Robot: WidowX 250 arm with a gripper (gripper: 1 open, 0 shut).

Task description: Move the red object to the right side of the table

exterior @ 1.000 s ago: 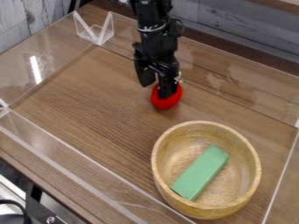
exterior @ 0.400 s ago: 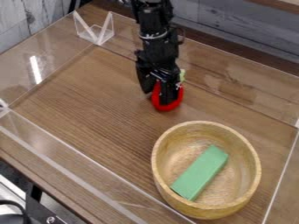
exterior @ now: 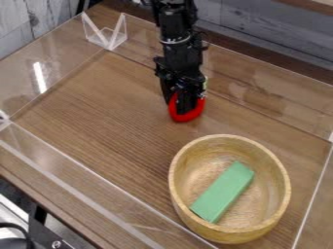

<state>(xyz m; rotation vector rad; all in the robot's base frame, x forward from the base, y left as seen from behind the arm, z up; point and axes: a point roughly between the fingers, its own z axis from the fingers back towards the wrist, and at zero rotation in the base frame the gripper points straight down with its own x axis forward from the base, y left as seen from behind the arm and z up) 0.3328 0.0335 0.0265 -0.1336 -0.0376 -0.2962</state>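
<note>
The red object (exterior: pixel 185 111) is a small glossy red toy lying on the brown wood-grain table (exterior: pixel 92 117), a little above the middle of the view. My black gripper (exterior: pixel 185 100) comes straight down onto it, and its fingers have drawn together over the toy's top. The upper part of the toy is hidden behind the fingers, so only its lower red edge shows.
A round light wooden bowl (exterior: pixel 267 220) stands at the lower right with a green rectangular block (exterior: pixel 223 192) lying in it. Low clear acrylic walls (exterior: pixel 39 78) edge the tabletop. A small clear stand (exterior: pixel 104 32) sits at the back left.
The fingers, spread around the red toy a second ago, have closed in on it. The hand has hardly shifted.
</note>
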